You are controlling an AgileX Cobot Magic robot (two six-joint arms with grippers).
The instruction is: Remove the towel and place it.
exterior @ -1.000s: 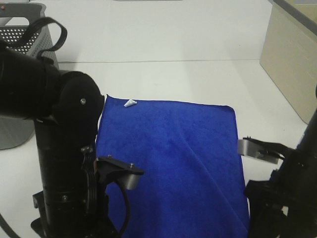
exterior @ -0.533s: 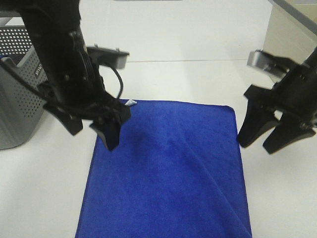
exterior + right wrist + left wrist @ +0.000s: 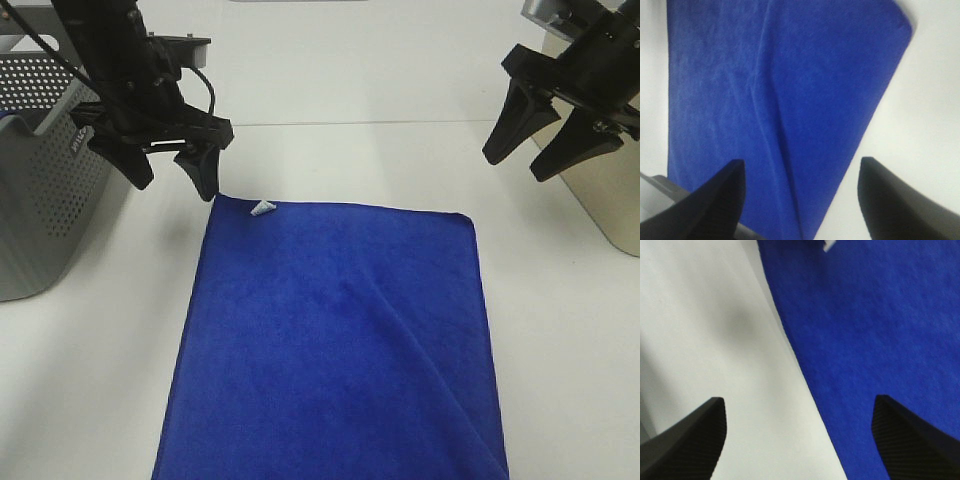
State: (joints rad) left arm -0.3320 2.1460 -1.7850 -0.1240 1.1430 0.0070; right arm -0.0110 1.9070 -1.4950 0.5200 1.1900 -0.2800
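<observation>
The white worktop (image 3: 350,80) carries a royal-blue towel (image 3: 340,340) spread flat across its middle, its near end running out of the exterior high view. A small white tag (image 3: 262,208) sits by the towel's far left corner, and a shallow crease runs diagonally from about its centre toward the near right corner. A grey perforated basket (image 3: 45,190) stands on the worktop just left of the towel, apart from it, and a beige box (image 3: 600,195) stands at the far right.
</observation>
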